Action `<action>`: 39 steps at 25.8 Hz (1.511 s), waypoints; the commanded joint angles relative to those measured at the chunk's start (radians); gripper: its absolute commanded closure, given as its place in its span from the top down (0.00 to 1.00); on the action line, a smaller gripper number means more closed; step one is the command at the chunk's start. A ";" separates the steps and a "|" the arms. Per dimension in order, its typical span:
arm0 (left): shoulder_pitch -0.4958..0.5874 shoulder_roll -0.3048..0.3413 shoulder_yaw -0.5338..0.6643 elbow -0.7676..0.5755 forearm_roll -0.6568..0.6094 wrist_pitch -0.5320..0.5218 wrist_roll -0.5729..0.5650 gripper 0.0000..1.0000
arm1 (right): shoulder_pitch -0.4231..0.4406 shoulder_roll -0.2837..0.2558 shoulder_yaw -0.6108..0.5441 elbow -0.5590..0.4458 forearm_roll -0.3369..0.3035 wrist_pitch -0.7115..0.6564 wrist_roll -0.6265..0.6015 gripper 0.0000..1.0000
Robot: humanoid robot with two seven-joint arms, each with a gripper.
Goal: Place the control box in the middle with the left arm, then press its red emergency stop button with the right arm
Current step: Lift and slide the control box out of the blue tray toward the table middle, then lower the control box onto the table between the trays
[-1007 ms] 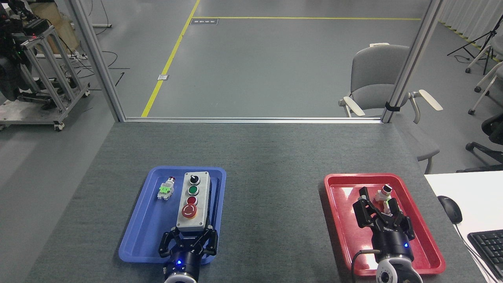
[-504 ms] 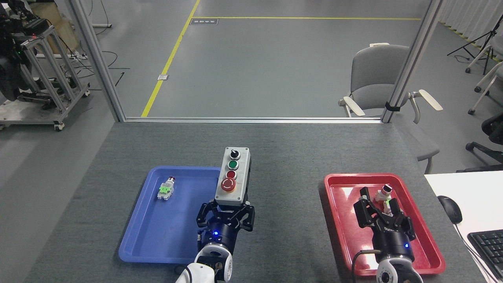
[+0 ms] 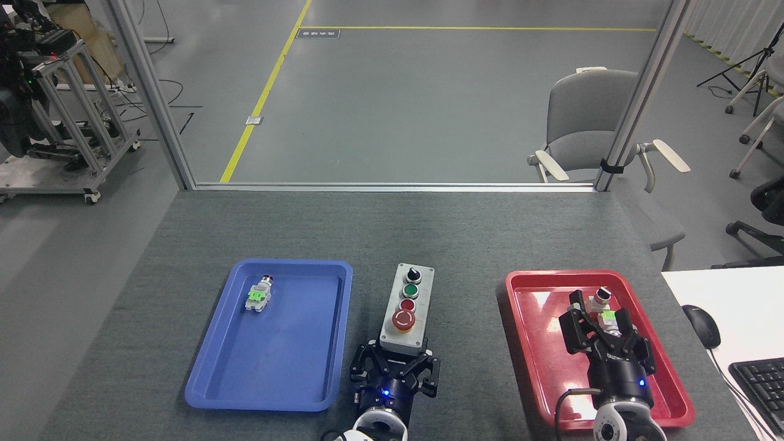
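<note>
Lower control box (image 3: 406, 310) flat onto bare surface (image 3: 453, 245) between trays before left gripper (image 3: 395, 366), fingers pinching its near end, spreads; right gripper (image 3: 603, 334) fingers spread.

The left gripper (image 3: 396, 362) is seen at bottom centre, fingers closed inward; the right gripper (image 3: 603, 331) is held spread at lower right

A blue tray (image 3: 269, 392) lies at left holding a small switch part (image 3: 260, 295); a red tray (image 3: 539, 343) lies at right. Far right: mouse (image 3: 701, 326), keyboard (image 3: 759, 383), grey chair (image 3: 588, 119).
</note>
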 commanded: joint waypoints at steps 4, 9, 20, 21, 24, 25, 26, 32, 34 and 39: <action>-0.002 -0.001 -0.077 0.001 0.155 0.170 -0.005 0.00 | 0.000 -0.008 -0.015 0.001 0.000 0.000 0.000 0.99; -0.004 -0.001 -0.104 0.070 0.250 0.030 -0.006 0.00 | 0.000 -0.012 -0.015 0.002 0.000 0.001 0.002 0.99; -0.004 0.000 -0.136 0.040 0.251 0.035 0.006 0.16 | 0.002 -0.012 -0.021 0.007 -0.002 0.000 0.000 0.98; -0.004 0.000 -0.136 0.027 0.251 0.041 0.007 0.92 | 0.002 -0.012 -0.021 0.007 -0.002 0.000 0.000 0.98; -0.004 0.000 -0.137 0.017 0.253 0.042 0.043 1.00 | 0.000 -0.014 -0.021 0.007 -0.002 0.000 0.000 0.98; -0.004 0.000 -0.139 0.014 0.251 0.044 0.050 1.00 | 0.000 -0.014 -0.019 0.007 0.000 0.001 0.000 0.98; -0.005 0.000 -0.139 0.009 0.250 0.046 0.055 1.00 | 0.000 -0.014 -0.021 0.007 0.000 0.001 0.000 0.98; -0.018 0.000 -0.140 -0.029 0.224 0.102 0.055 1.00 | -0.002 -0.031 -0.021 0.007 0.002 0.000 0.000 0.90; -0.025 0.000 -0.136 -0.063 0.205 0.125 0.050 1.00 | -0.008 -0.034 -0.021 0.010 0.000 -0.002 0.000 0.81; -0.041 -0.001 -0.122 -0.097 0.187 0.136 0.052 1.00 | -0.021 -0.061 -0.013 0.037 0.000 -0.028 0.000 0.18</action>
